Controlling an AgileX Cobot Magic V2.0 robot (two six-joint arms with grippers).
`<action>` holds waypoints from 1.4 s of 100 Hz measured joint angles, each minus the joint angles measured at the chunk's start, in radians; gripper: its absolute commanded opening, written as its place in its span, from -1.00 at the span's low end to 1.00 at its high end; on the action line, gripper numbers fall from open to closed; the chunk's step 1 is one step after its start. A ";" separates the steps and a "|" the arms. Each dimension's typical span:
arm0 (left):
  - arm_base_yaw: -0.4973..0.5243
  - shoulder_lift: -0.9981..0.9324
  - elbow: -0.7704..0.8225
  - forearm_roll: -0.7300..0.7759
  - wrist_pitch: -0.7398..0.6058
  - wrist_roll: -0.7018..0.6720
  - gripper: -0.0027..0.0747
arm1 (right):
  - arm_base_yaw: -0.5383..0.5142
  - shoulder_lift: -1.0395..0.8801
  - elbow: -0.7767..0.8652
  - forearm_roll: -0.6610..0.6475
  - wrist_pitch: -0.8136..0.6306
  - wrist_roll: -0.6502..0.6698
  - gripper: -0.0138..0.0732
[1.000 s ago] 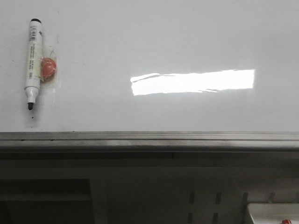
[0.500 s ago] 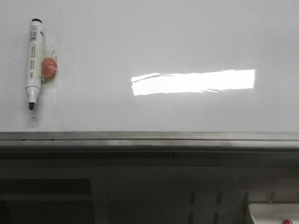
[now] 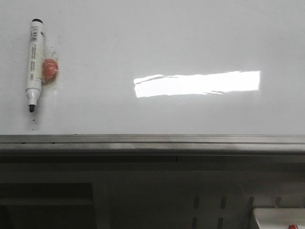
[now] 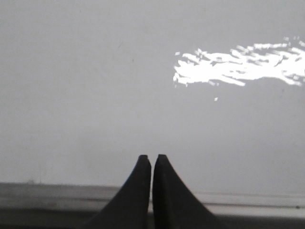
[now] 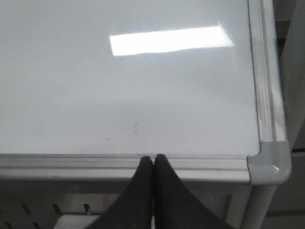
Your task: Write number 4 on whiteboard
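Note:
The whiteboard (image 3: 152, 43) is glossy white with a bright glare bar and a grey rail (image 3: 152, 142) along its near edge. A white marker (image 3: 34, 64) with a black tip lies on it at the far left, next to a red round piece (image 3: 49, 68). A small black dot (image 3: 33, 120) sits below the marker tip. No number 4 shows on the board. My left gripper (image 4: 152, 157) is shut and empty over the board's near edge. My right gripper (image 5: 153, 158) is shut and empty at the rail near the board's right corner (image 5: 269, 164). Neither gripper shows in the front view.
A grey perforated panel (image 3: 219, 205) lies below the rail. A white box corner with a red spot (image 3: 279, 218) sits at the lower right. Faint small marks (image 5: 135, 126) show on the board near the right gripper.

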 measured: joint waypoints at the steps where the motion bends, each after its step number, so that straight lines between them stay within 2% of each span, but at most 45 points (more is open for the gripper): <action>1: 0.000 0.000 0.000 0.000 -0.006 0.000 -0.98 | 0.000 0.000 0.000 0.007 -0.002 0.000 -0.83; 10: 0.000 0.000 0.000 -0.007 -0.051 0.000 -0.98 | 0.000 0.000 0.000 0.083 -0.008 0.000 -0.83; 24: 0.000 0.002 0.000 -0.010 -0.046 -0.018 -0.98 | 0.000 0.026 0.000 0.159 -0.008 0.000 -0.83; 47: 0.000 0.141 -0.043 0.001 0.028 -0.031 -0.98 | 0.000 0.195 -0.069 0.174 0.027 0.000 -0.83; 69: 0.000 0.242 -0.072 -0.004 -0.076 -0.031 -0.97 | 0.000 0.293 -0.181 0.174 0.002 0.000 -0.83; 74: 0.000 0.254 -0.075 -0.019 -0.092 -0.038 -0.90 | 0.000 0.295 -0.183 0.174 -0.014 0.000 -0.83; 91: 0.000 0.278 -0.076 -0.040 -0.184 -0.043 -0.36 | 0.000 0.297 -0.185 0.174 -0.038 0.000 -0.83; 98: 0.000 0.280 -0.076 -0.042 -0.248 -0.044 -0.29 | 0.000 0.297 -0.185 0.174 -0.039 0.000 -0.83; 110: -0.005 0.309 -0.074 -0.037 -0.359 -0.049 -0.29 | 0.000 0.297 -0.185 0.174 -0.040 0.000 -0.83; 118: -0.037 0.341 -0.079 0.012 -0.391 -0.073 -0.29 | 0.000 0.297 -0.185 0.174 -0.040 0.000 -0.83; 125: -0.090 0.380 -0.095 0.102 -0.395 -0.151 -0.30 | 0.000 0.297 -0.185 0.174 -0.040 0.000 -0.83; 133: -0.179 0.442 -0.125 0.222 -0.412 -0.268 -0.30 | 0.000 0.297 -0.185 0.174 -0.040 0.000 -0.83; 140: -0.256 0.501 -0.156 0.263 -0.428 -0.341 -0.30 | 0.000 0.297 -0.185 0.174 -0.040 0.000 -0.83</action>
